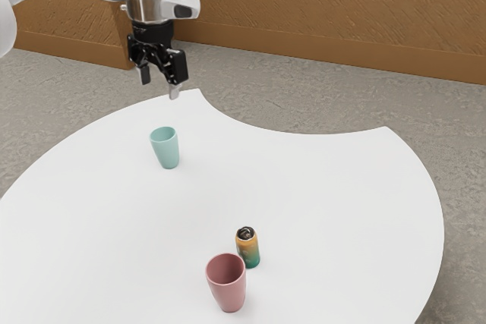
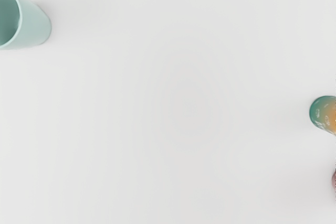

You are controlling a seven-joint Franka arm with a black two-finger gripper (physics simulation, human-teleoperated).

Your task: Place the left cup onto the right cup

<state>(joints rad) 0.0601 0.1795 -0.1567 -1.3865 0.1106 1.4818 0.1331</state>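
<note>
In the exterior view the pincer (image 1: 159, 86) hangs in the air above the far edge of the white desk (image 1: 326, 187). Its two black fingers stand apart with a clear gap between them, gripping nothing and touching nothing. The teal cup (image 1: 165, 148) stands upright on the desk below the pincer and a little nearer, toward the exterior view's left; I take it for the cup to be lifted. The pink cup (image 1: 226, 282) stands upright at the near edge, well apart from the teal one and toward the exterior view's right. A small teal-and-orange can (image 1: 247, 246) stands just beyond it. The step in hand looks like the approach to the teal cup, with the task barely begun. To do it well, the pincer should centre over the cup, descend with the fingers wide enough to straddle it, and close without tipping it. The carry will then need to clear the can. In the wrist view the teal cup (image 2: 21, 19) shows its open mouth off to one side of the hand rather than under it, so the hand needs centring first. The can (image 2: 324, 114) lies well apart from it across bare desk (image 2: 157, 129), and next to the can is what seems to be the edge of the pink cup (image 2: 334, 179).
</note>
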